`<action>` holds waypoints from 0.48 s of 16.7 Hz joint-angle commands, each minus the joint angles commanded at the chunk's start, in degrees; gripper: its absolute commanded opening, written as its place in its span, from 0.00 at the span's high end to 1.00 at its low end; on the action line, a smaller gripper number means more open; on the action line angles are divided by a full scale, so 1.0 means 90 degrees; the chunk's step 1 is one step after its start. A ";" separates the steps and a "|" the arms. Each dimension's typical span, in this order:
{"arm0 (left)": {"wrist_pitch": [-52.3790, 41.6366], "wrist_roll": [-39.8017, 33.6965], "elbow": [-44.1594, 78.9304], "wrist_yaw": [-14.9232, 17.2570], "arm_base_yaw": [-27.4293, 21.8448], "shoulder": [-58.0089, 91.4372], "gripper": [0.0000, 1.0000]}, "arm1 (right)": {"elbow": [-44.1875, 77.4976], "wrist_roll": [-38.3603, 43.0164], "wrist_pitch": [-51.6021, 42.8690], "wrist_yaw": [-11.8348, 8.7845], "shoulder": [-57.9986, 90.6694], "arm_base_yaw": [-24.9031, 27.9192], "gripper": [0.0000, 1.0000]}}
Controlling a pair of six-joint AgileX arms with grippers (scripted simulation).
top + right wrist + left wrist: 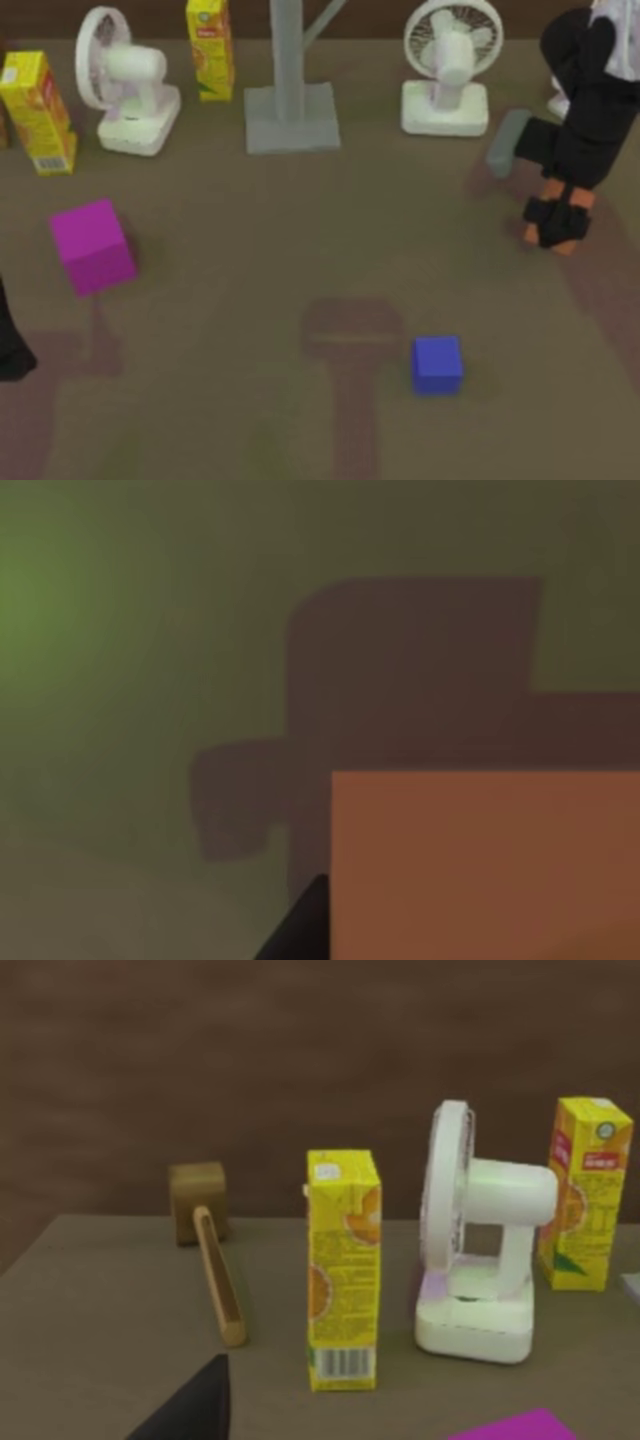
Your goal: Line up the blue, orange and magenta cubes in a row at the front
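Note:
My right gripper [556, 222] hangs at the right rear of the table, shut on the orange cube [529, 236], which shows only as orange edges around the black fingers. In the right wrist view the orange cube [480, 865] fills the corner beside one fingertip [305, 925] and casts a shadow on the table below. The blue cube [437, 364] rests alone at the front, right of centre. At mid left stands the magenta cube [93, 245], whose top corner [515, 1427] shows in the left wrist view. My left arm [10, 350] is parked at the left edge, one finger [195, 1410] in view.
Along the back stand two white fans [130, 85] [448, 70], two yellow juice cartons [38, 112] [211, 48] and a grey stand [291, 115]. The grey piece just behind my right gripper is its wrist camera. A wooden mallet [212, 1260] lies far left.

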 joint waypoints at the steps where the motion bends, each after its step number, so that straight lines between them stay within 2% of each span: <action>1: 0.0000 0.0000 0.0000 0.0000 0.0000 0.0000 0.00 | 0.0000 0.0000 0.0000 0.0000 0.0000 0.0000 0.83; 3: 0.0000 0.0000 0.0000 0.0000 0.0000 0.0000 0.00 | 0.0000 0.0000 0.0000 0.0000 0.0000 0.0000 0.98; 8: 0.0000 0.0000 0.0000 0.0000 0.0000 0.0000 0.00 | 0.0000 0.0000 0.0000 0.0000 0.0000 0.0000 1.00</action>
